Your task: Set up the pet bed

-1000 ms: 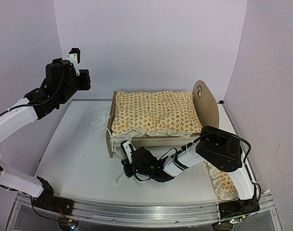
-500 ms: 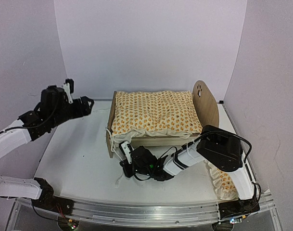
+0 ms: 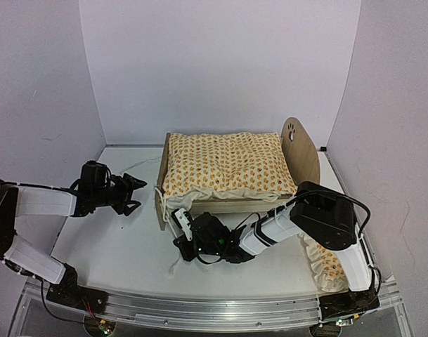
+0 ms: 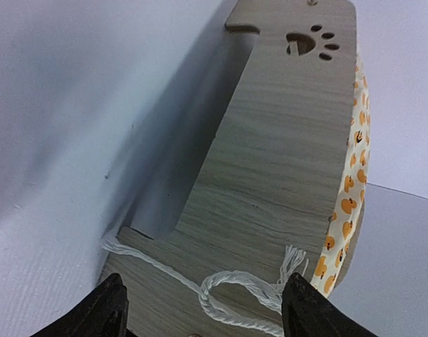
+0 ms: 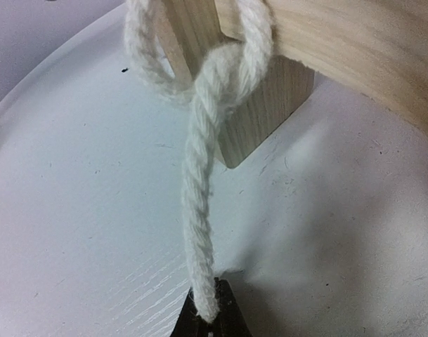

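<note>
Right hand (image 5: 205, 321) is pinching a white cord (image 5: 199, 203), which runs straight ahead to a loop around a leg of the pet bed (image 3: 303, 156). Left hand (image 3: 134, 194), fingers spread, points at the paw-print end board (image 4: 284, 140) just ahead.

No words, brands or numbers legible. Only sign: paw-print cutout (image 4: 312, 43) high on the bed's end board (image 4: 277, 161), up ahead of the left fingers (image 4: 305, 309). Same paw print (image 3: 291, 129) on the opposite end board (image 3: 303, 160), well apart from those fingers.
</note>
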### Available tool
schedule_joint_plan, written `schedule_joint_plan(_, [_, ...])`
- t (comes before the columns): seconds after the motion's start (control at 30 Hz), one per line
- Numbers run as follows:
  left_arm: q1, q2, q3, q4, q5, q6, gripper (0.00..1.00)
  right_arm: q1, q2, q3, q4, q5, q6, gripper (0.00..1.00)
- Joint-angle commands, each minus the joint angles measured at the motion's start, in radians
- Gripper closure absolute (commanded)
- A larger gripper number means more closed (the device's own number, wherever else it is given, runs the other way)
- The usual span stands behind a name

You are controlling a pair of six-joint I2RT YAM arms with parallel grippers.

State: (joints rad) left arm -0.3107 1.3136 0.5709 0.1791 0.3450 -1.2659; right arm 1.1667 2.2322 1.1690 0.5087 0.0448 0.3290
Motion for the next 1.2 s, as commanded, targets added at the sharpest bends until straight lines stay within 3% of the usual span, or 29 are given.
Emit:
schedule_joint_plan(0.0, [-0.005, 0.127, 0.0, 0.3, 0.233, -0.197, 0.25, 0.004, -0.068, -0.004, 0.031, -0.026, -0.014, 1.0])
schedule_joint_plan(0.2, [-0.009, 0.229, -0.005, 0.421, 0.283, -0.207, 0.28, 0.003, -0.073, -0.012, 0.043, -0.028, -0.022, 1.0])
schedule_joint_plan(0.37, [-0.021, 0.278, -0.011, 0.517, 0.309, -0.232, 0.5, 0.004, -0.072, -0.015, 0.047, -0.034, -0.022, 1.0])
schedule_joint_plan(0.6, [-0.03, 0.191, -0.094, 0.593, 0.277, -0.276, 0.84, 0.004, -0.067, -0.011, 0.05, -0.038, -0.023, 1.0])
schedule_joint_plan(0.7, [-0.03, 0.094, -0.168, 0.611, 0.22, -0.276, 0.98, 0.004, -0.072, -0.014, 0.051, -0.037, -0.024, 1.0])
schedule_joint_plan(0.87, [-0.028, -0.163, -0.347, 0.594, 0.103, -0.271, 1.0, 0.004, -0.082, -0.026, 0.051, -0.021, -0.016, 1.0])
schedule_joint_plan(1.07, [-0.027, -0.467, -0.353, 0.367, 0.034, -0.109, 1.0, 0.003, -0.085, -0.028, 0.03, 0.046, 0.012, 1.0])
schedule_joint_plan(1.17, [-0.028, -0.632, -0.276, 0.089, -0.046, -0.003, 1.0, 0.002, -0.072, 0.004, -0.017, 0.081, 0.022, 1.0])
